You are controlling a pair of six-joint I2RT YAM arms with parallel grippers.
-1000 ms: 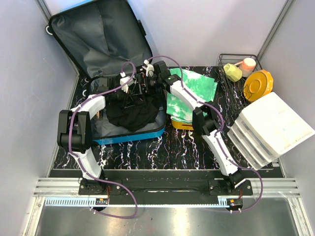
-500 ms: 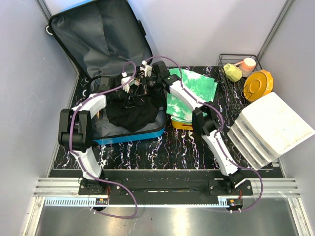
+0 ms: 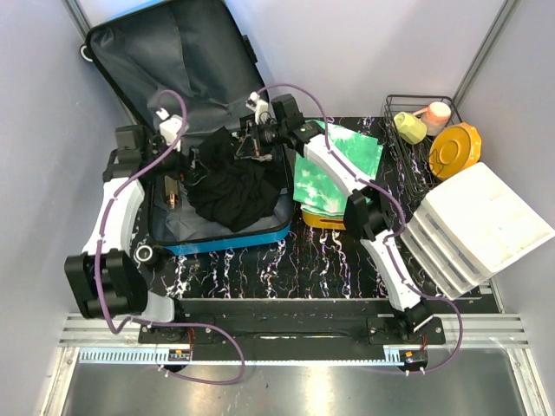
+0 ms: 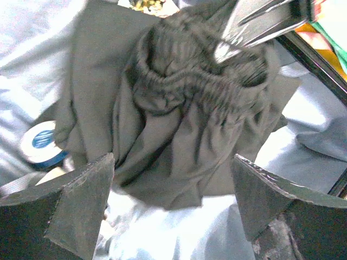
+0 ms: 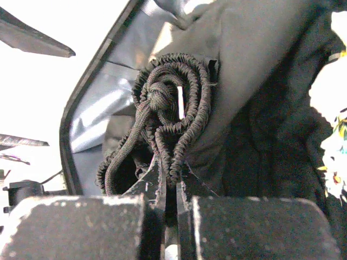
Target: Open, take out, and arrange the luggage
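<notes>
Three grey walls point(image 3: 43, 173) enclose black marbled table point(image 3: 260, 260); left jaws released over black garment point(image 3: 230, 186); right jaws clenched on waistband point(image 5: 179, 108).

Top cam overhead; wrist cams close, both on garment point(image 4: 179, 141) in luggage point(image 3: 173, 69).

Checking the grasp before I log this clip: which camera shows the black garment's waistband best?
The right wrist view: the gathered waistband and its knotted cord fill the frame, pinched in the shut right gripper. The left wrist view shows it whole but blurrier. The top view shows the garment only as a dark heap in the suitcase.
</notes>
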